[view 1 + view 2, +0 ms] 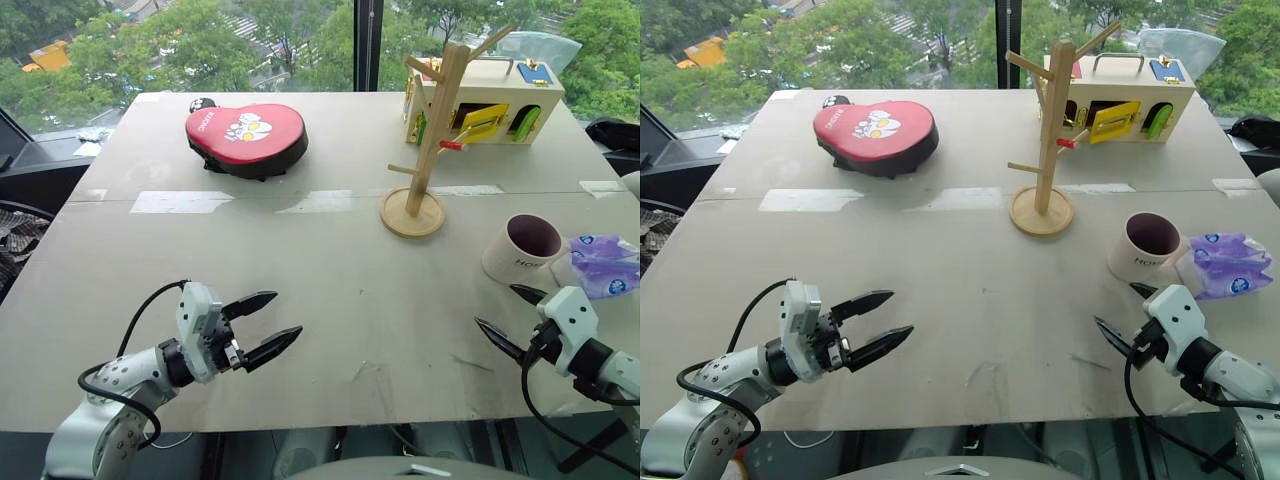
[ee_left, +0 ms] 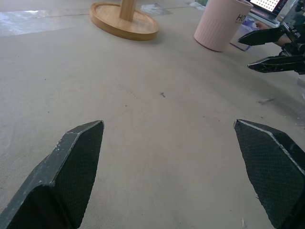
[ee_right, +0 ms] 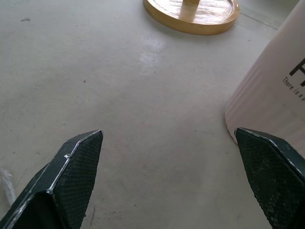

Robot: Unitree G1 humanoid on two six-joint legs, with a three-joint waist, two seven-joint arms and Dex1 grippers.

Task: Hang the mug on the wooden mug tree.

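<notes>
A: From the head camera, where is the mug (image 1: 522, 249)?

B: Upright near the desk's (image 1: 330, 300) right edge, touching nothing but a purple packet (image 1: 603, 264) beside it. One mug, one tree (image 1: 428, 145) further back towards the middle, plus one red pad (image 1: 246, 139) and one latch box (image 1: 500, 97) at the far edge. The right hand (image 1: 510, 318) sits just short of the mug, jaws wide and empty; the left hand (image 1: 262, 327) hovers near the front-left, also wide and empty.

A: And the left wrist camera?

B: The mug (image 2: 220, 23) beside the tree's base (image 2: 125, 20), the right hand (image 2: 267, 47) spread next to it.

A: Right wrist?

B: The mug's ribbed wall (image 3: 274, 93) is close. I judge it rigid, breakable, fairly heavy, glaze slippery. Pinching the rim wall seems safest; I can't see the handle.
</notes>
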